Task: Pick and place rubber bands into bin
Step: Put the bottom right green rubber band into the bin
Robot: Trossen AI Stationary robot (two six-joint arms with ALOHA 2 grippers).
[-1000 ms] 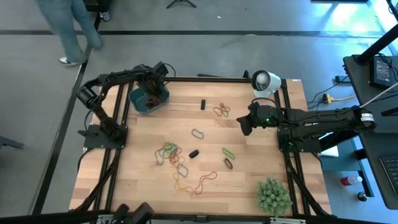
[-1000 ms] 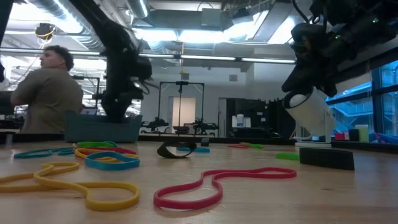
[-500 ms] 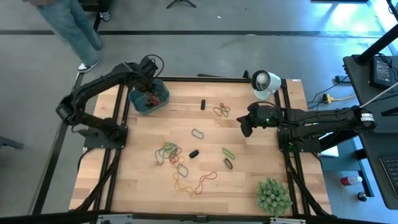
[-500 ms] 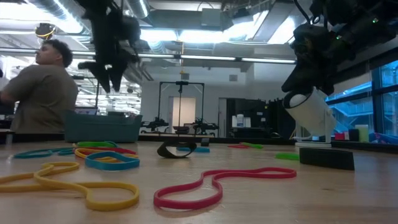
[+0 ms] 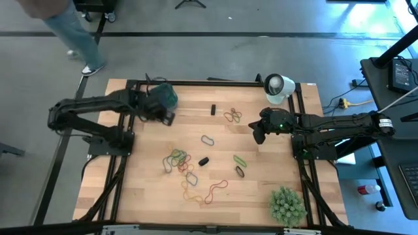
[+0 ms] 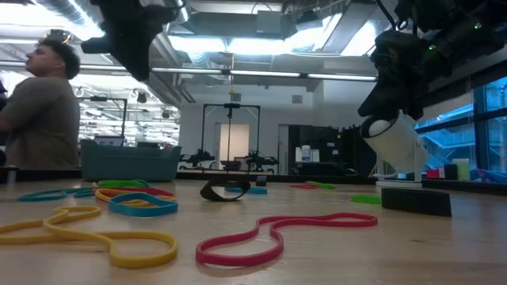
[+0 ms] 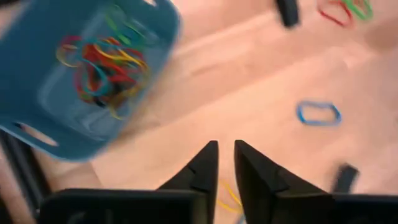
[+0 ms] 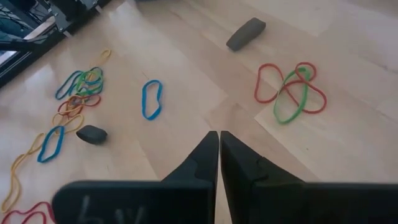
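Hovering above the table's far-left area, the left gripper (image 7: 225, 163) sits just beside the bin (image 5: 163, 95), its two fingers nearly together with only a thin gap and nothing between them. The bin stands near the far-left corner of the table (image 5: 150, 189) and holds a tangle of red, yellow and green rubber bands (image 7: 102, 62). The right gripper (image 8: 219, 152) hangs over the right side of the table, fingers pressed together and empty, near a red-and-green cluster of bands (image 8: 290, 91). More loose bands (image 5: 177, 158) lie spread across the middle of the table. A person (image 6: 40, 111) stands beyond the table.
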